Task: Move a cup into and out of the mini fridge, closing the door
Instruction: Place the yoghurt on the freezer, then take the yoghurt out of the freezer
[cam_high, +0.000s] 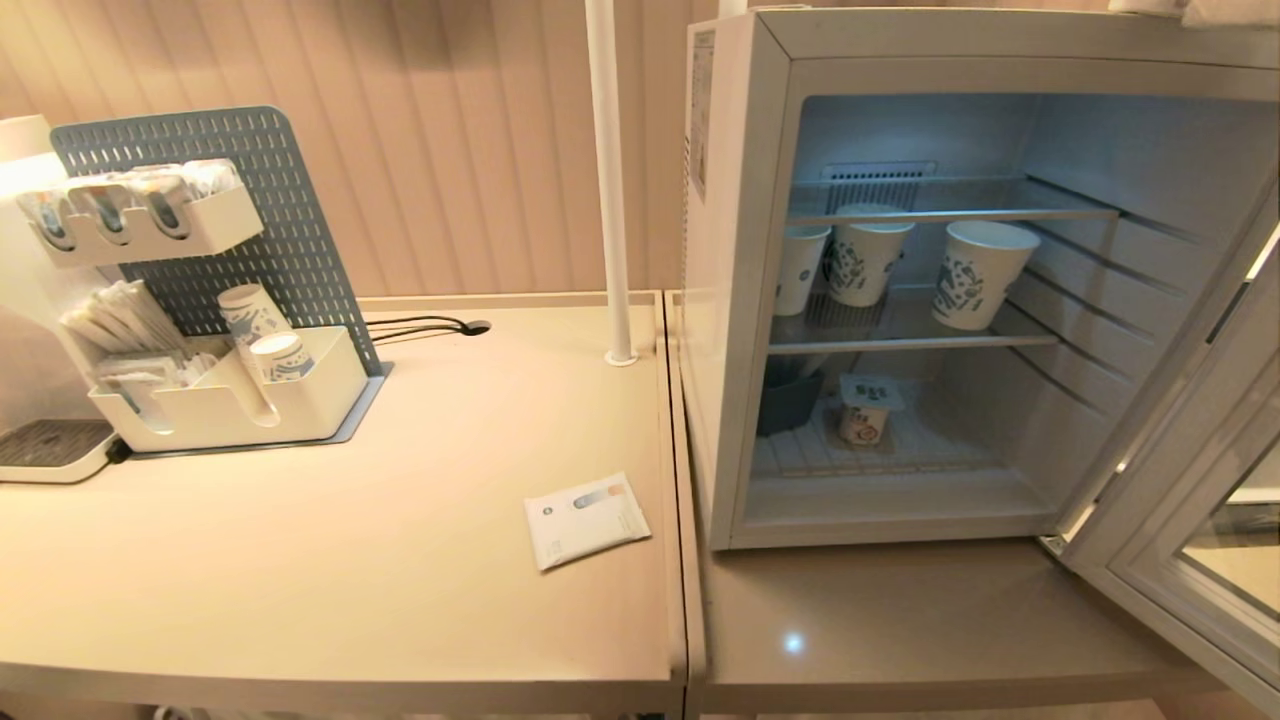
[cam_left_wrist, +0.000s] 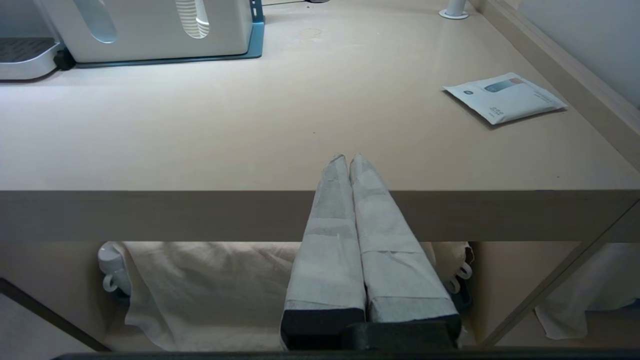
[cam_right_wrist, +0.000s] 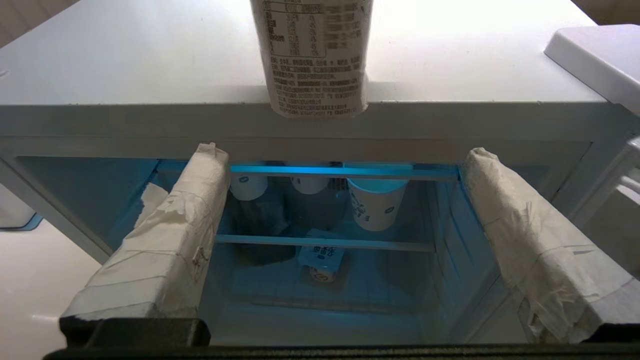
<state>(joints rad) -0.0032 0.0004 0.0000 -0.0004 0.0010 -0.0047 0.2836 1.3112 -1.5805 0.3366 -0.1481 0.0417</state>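
We find the right gripper (cam_right_wrist: 345, 155) with its jaws spread wide and holding nothing, poised in front of the open mini fridge (cam_high: 740, 300) and level with its top edge. Between the taped fingers (cam_right_wrist: 165, 250) we look down into the lit cabinet. The cup (cam_high: 866, 411) stands upright on the bottom wire shelf, toward the middle, its square foil lid up and the orange mark on its side facing outward; it is well apart from the gripper. A dark container (cam_high: 788, 398) sits just beside it, against the left wall. On the shelf above stand three paper cups (cam_high: 980, 272) with dark blue patterns. A printed cylindrical container (cam_right_wrist: 314, 55) stands on the fridge's top, at its front edge. The door (cam_high: 1180, 520) hangs swung fully open to the right.

The left gripper (cam_left_wrist: 348, 159) has its jaws pressed together, empty, parked at the front edge of the tabletop (cam_high: 350, 560). On that tabletop we note a flat white packet (cam_high: 586, 519) near the fridge and a pegboard organiser (cam_high: 220, 300) well to the left.
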